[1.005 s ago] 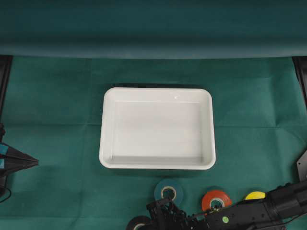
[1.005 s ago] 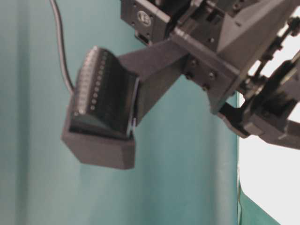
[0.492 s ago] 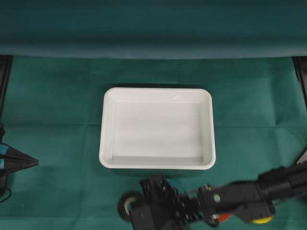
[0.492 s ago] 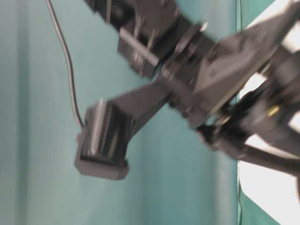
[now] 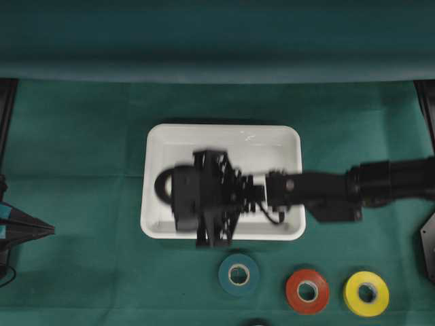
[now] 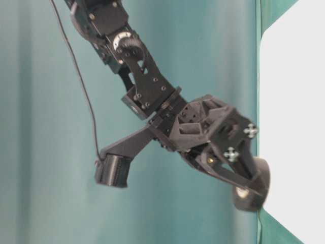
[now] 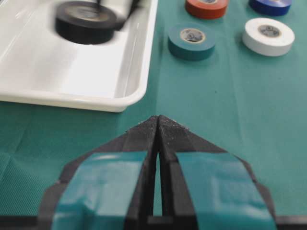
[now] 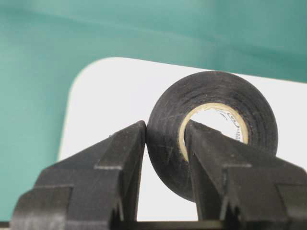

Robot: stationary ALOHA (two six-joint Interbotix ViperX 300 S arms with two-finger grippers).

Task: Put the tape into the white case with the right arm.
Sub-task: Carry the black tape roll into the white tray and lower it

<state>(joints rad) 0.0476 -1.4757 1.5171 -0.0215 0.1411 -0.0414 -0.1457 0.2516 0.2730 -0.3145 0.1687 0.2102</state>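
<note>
I see the right end effector (image 8: 163, 139) clamped on the black tape roll (image 8: 211, 129), one finger inside its core, the other against its outer wall. In the overhead view the right arm (image 5: 340, 189) reaches in from the right, holding that roll over the left half of the white case (image 5: 224, 136). The left end effector (image 7: 158, 127) is clenched and empty, low over the green tabletop (image 5: 81, 136). Teal (image 5: 238, 274), red (image 5: 307, 291) and yellow (image 5: 366, 293) rolls lie in a row in front of the case.
</note>
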